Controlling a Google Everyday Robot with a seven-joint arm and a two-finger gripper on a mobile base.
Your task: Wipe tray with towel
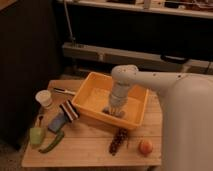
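A yellow tray (95,82) sits in the middle of the wooden table. My white arm reaches from the right and points straight down into it. The gripper (115,107) is over the tray, above a grey towel (113,111) that lies on the tray floor near the front wall. The wrist hides most of the towel.
On the wooden table (90,142): a white cup (44,98), a knife (64,91), a blue sponge with a striped block (64,116), a green pepper (36,135), a green chili (52,142), a dark corn cob (118,141), an apple (145,147). Dark shelving stands behind.
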